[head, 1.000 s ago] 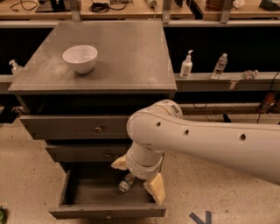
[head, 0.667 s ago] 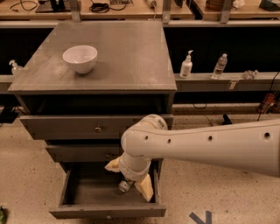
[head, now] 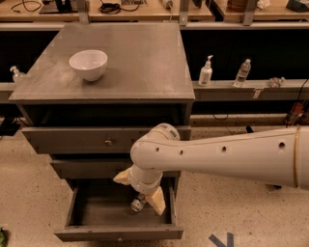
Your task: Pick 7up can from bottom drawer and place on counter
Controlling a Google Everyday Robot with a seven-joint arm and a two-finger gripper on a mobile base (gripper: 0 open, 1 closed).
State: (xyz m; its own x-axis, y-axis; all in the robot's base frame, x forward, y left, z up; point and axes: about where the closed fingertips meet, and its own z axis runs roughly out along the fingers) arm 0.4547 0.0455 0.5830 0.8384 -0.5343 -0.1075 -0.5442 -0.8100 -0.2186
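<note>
The bottom drawer (head: pixel 118 234) is pulled open under the two shallower drawers. The 7up can (head: pixel 137 204), small and silvery, lies inside it at the right, near the drawer's middle depth. My gripper (head: pixel 140 189) hangs on the white arm down over the open drawer, directly above the can. Its two tan fingers (head: pixel 157 200) are spread apart, one to the left of the can and one to the right. The can rests low between them, close to the right finger. The grey speckled counter (head: pixel 140 62) tops the cabinet.
A white bowl (head: pixel 88 64) sits on the counter's left part. A white pump bottle (head: pixel 205 72) and a clear water bottle (head: pixel 242 73) stand on the ledge to the right. A wooden bench (head: pixel 145 8) with cables runs along the back.
The arm has swung to the left, and the gripper has shifted left with it over the drawer. The can lies in the same spot.
</note>
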